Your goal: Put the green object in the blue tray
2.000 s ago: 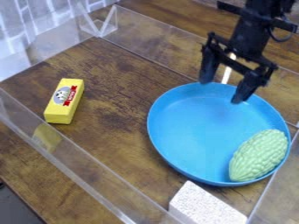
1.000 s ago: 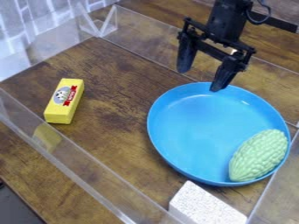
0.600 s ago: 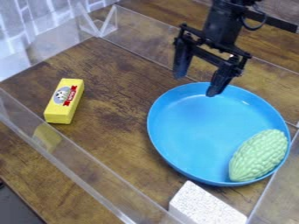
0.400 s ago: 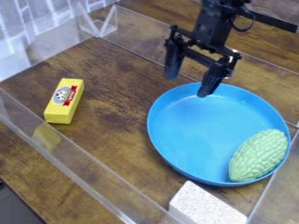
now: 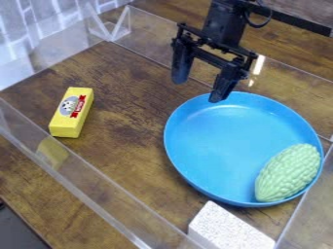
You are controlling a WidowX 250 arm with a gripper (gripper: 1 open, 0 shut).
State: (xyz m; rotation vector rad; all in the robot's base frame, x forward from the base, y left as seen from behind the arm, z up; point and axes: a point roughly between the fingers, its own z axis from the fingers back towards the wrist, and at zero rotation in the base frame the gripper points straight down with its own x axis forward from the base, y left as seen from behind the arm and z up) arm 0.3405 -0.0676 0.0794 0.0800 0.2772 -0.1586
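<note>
The pale green, bumpy object (image 5: 287,172) lies inside the blue tray (image 5: 208,136), against its right rim. My gripper (image 5: 200,84) hangs open above the tray's upper-left rim, well away from the green object, with nothing between its two dark fingers (image 5: 220,84).
A yellow rectangular block (image 5: 70,110) lies on the wooden table at the left. A white speckled sponge block (image 5: 231,229) sits at the bottom edge, just below the tray. Clear acrylic walls border the table at the left, front and back.
My gripper has moved left and away from the tray's right side, staying open. The green object has stayed where it lay in the tray.
</note>
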